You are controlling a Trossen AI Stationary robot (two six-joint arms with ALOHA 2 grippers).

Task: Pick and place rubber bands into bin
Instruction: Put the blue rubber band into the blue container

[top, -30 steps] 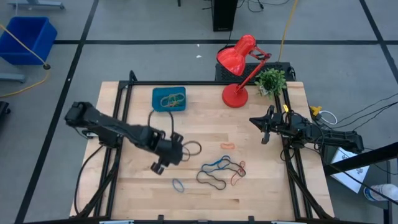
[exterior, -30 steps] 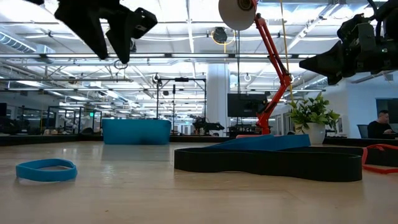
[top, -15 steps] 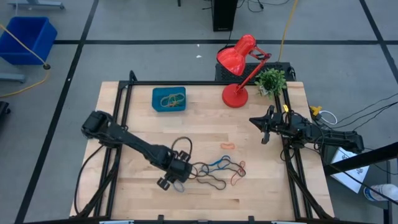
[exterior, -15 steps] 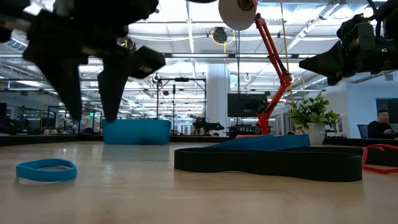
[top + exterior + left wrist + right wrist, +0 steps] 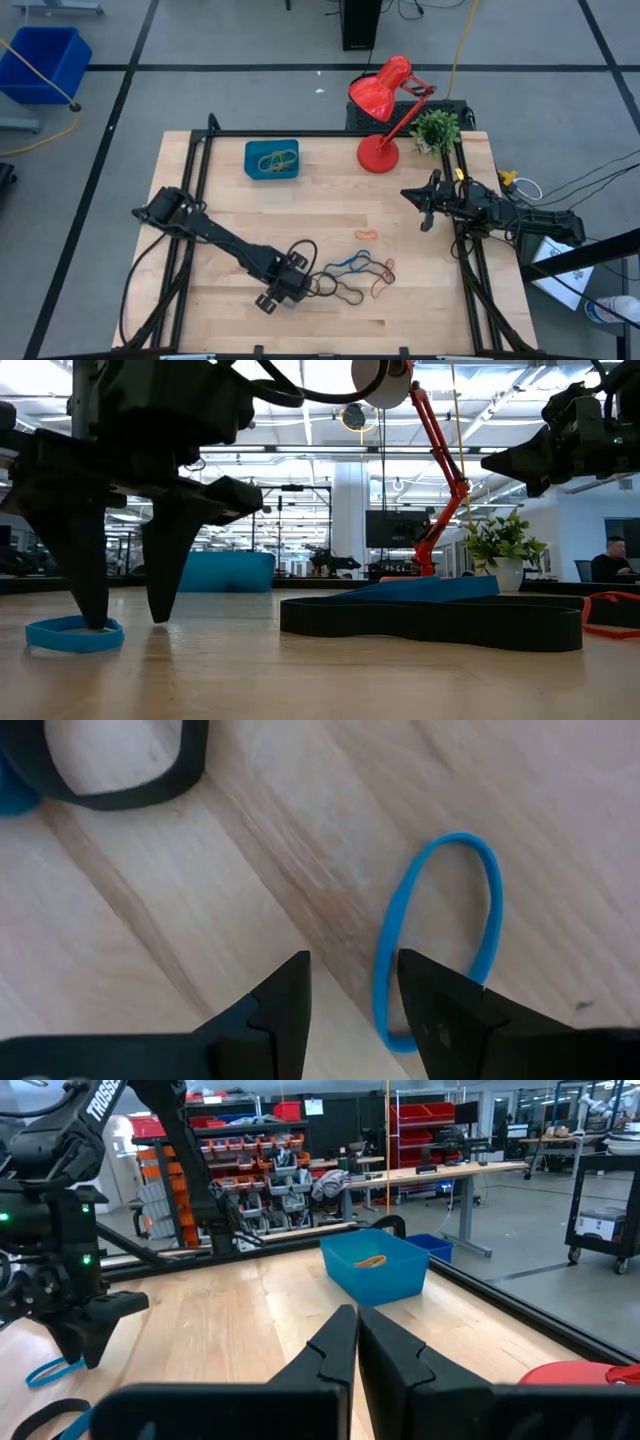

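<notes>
At the lower left of the low view, the left end effector [image 5: 125, 622] stands with its finger tips on the table [image 5: 320, 680], narrowly parted, one fingertip [image 5: 95, 622] planted inside a small blue rubber band [image 5: 75, 633] and the other just outside it. The left wrist view shows the same blue loop [image 5: 435, 935] lying flat with one finger [image 5: 440, 1010] over its near end.

Right of it in the high view, below centre, lies a tangle of black, blue and orange-red rubber bands [image 5: 357, 276], and a small orange band [image 5: 367, 233] sits apart just above them.

At the right edge, the right end effector [image 5: 424, 205] hangs above the table, its fingers pressed together and empty.

Farther off, upper left of the table, the teal bin [image 5: 272, 160] holds several bands.
</notes>
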